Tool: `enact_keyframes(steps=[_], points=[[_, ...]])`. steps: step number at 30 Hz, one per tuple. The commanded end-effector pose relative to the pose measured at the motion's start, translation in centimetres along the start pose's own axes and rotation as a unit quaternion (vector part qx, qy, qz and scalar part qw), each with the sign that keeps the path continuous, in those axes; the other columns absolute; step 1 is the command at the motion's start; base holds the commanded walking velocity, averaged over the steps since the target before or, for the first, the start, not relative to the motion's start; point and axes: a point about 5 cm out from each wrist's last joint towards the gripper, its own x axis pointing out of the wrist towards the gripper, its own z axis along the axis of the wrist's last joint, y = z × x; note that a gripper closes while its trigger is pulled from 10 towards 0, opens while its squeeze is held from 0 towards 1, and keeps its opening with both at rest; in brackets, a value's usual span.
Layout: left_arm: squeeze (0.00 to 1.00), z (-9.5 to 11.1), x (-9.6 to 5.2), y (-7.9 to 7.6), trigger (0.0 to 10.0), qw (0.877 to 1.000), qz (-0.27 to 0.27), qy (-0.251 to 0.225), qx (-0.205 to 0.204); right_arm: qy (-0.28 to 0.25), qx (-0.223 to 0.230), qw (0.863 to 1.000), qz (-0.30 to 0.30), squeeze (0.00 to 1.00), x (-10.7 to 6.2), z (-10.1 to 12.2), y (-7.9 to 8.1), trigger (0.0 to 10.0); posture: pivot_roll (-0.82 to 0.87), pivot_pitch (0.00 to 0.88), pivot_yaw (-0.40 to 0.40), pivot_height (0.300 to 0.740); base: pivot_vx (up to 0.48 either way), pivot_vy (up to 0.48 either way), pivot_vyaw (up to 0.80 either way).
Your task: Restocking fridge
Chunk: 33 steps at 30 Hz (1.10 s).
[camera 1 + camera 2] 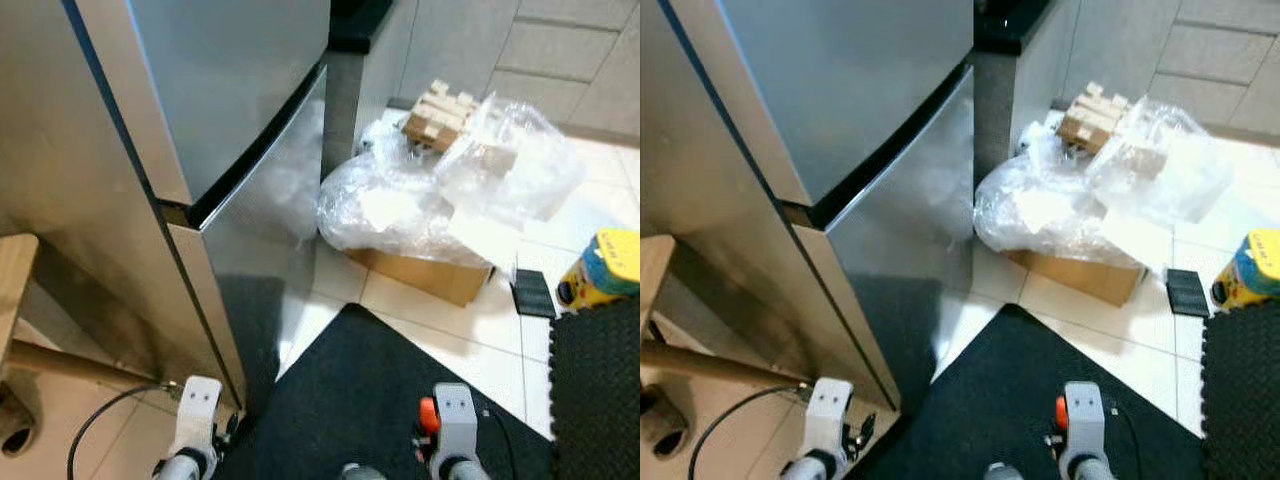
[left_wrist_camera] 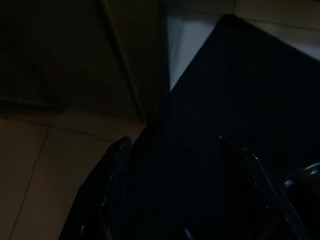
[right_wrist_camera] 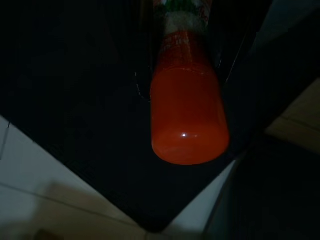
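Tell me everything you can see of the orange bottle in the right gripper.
The bottle looks like smooth, glossy plastic filled with bright orange-red contents, with a rounded base toward the wrist camera and a small highlight on it. Farther up is a pale band and a label with green and red print, too dark to read. It hangs in the right gripper, above the dark mat. In the head view a bit of orange shows beside the right wrist.

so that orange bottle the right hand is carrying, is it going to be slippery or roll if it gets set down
The orange bottle looks smooth and glossy, so probably somewhat slippery. Its body looks round, so laid on its side it would likely roll. It appears full of orange liquid, so likely heavy for its size. The right gripper seems clamped around its upper part.
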Motion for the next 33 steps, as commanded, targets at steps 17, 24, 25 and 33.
enact_keyframes(steps=[17,24,25,33], points=[[0.00,-2.1,-2.1,1.6,10.0,0.996,0.084,-0.007,-0.044,0.010,-0.068,0.995,0.074,0.00,0.7,0.9,1.7,10.0,-0.07,0.100,-0.081,0.740,0.000,0.000,0.42],[0.00,-1.2,-1.8,0.7,10.0,0.999,0.034,-0.034,-0.007,0.015,-0.057,0.996,0.069,0.00,0.9,1.1,1.9,10.0,-0.07,0.112,-0.059,0.740,0.000,0.000,0.00],[0.00,-0.9,-1.6,0.5,10.0,0.999,0.022,-0.038,-0.001,0.012,-0.048,0.997,0.059,0.00,1.0,1.2,1.8,10.0,-0.07,0.110,-0.057,0.740,0.000,0.000,0.00],[0.00,2.9,0.8,0.4,10.0,0.996,-0.047,-0.066,0.022,0.020,-0.026,0.999,0.025,0.00,0.1,-0.3,0.8,10.0,-0.12,0.100,0.010,0.740,0.000,0.000,0.00]])
